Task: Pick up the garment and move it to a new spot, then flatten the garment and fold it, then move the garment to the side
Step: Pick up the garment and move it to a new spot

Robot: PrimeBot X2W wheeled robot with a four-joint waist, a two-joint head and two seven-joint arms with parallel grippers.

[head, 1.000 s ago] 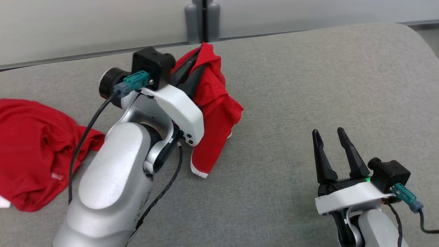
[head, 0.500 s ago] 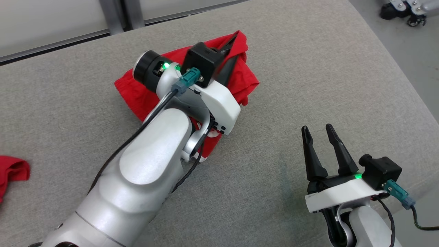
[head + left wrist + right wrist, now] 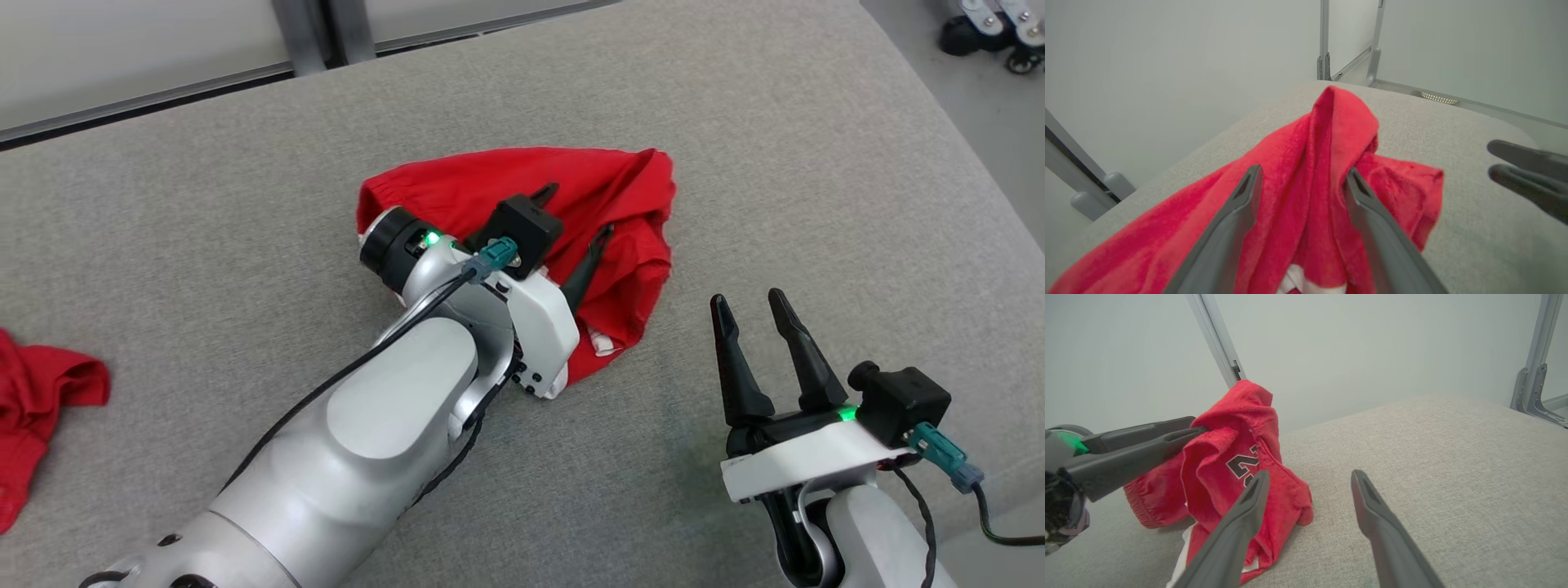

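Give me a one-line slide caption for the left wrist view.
Open left end effector straddling a raised fold of the red garment on the grey cushion.

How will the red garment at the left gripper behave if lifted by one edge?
Probably floppy: the red garment lies crumpled in soft folds. Likely light, since the cloth looks thin and mesh-like. Pushed, it would probably bunch up rather than slide on the textured grey surface.

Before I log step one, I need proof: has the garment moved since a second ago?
Yes. The garment hung right before the posts; now it lies mostly to their right.
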